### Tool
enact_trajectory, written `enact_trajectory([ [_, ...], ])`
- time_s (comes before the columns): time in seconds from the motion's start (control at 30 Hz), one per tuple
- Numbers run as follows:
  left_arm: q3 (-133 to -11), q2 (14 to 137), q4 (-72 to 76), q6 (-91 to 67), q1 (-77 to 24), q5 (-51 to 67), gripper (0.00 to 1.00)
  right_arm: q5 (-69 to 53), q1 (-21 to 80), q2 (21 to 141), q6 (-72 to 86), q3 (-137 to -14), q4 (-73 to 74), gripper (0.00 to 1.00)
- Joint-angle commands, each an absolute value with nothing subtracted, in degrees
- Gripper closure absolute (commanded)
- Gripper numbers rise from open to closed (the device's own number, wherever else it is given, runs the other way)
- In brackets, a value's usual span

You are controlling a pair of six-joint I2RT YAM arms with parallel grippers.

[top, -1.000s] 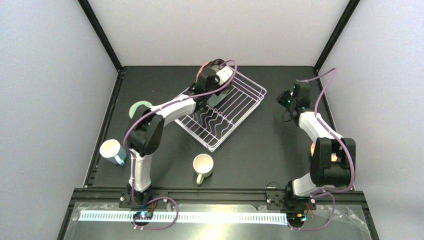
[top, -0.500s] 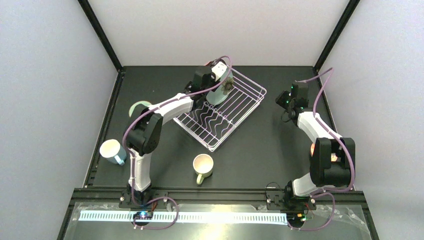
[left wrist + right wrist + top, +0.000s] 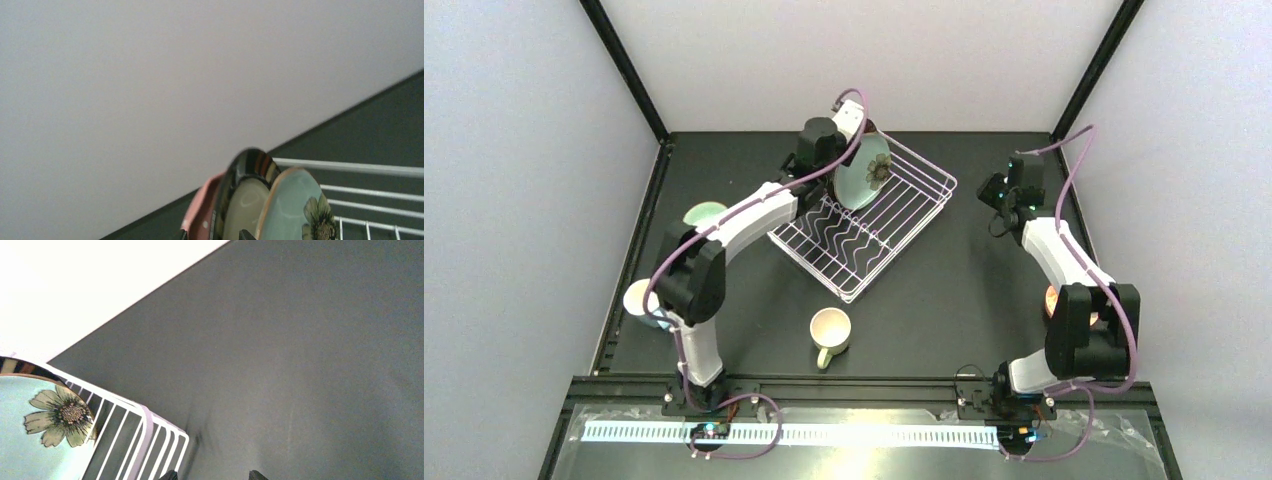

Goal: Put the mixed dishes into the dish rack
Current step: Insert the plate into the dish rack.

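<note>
While the dish rack (image 3: 904, 215) holds three plates on edge at its far end (mint flowered plate (image 3: 295, 210), dark-rimmed plate (image 3: 245, 192), pink dotted plate (image 3: 200, 215)), pale-green bowl (image 3: 706, 213), cream mug (image 3: 829, 330), light-blue mug (image 3: 637, 300) sit out on worktop (image 3: 964, 300). Roughly half done, I'd judge. Left hand (image 3: 213, 235) apart, just by the plates; right hand (image 3: 211, 475) apart, empty. No readable writing.

One dish rack (image 3: 894, 225) holds three plates: pink dotted plate (image 3: 197, 220), dark-rimmed plate (image 3: 245, 167), mint flowered plate (image 3: 292, 210). There are two mugs: cream mug (image 3: 830, 328), light-blue mug (image 3: 638, 299). Two bowls show: pale-green bowl (image 3: 705, 213), orange bowl (image 3: 1051, 299)
</note>
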State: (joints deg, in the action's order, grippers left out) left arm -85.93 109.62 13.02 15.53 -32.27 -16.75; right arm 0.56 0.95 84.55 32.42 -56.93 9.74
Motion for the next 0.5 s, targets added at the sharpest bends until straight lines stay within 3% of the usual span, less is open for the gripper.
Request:
enact_trajectory([
  [0.0,-90.2,102.5,8.5,8.3,-32.9,-19.9,0.42,2.6,1.1,82.4,31.3,-60.5,14.5,0.18],
  [0.27,-95.9,92.9,-8.0,-5.8,-36.0,-23.1,0.41,1.1,1.1,80.2,30.1,-65.4,24.2,0.17],
  [0.47,-88.3,82.7,-19.7,-16.6,-42.8,-27.1,0.4,-1.4,2.4,76.3,26.5,-67.3,30.8,0.18],
])
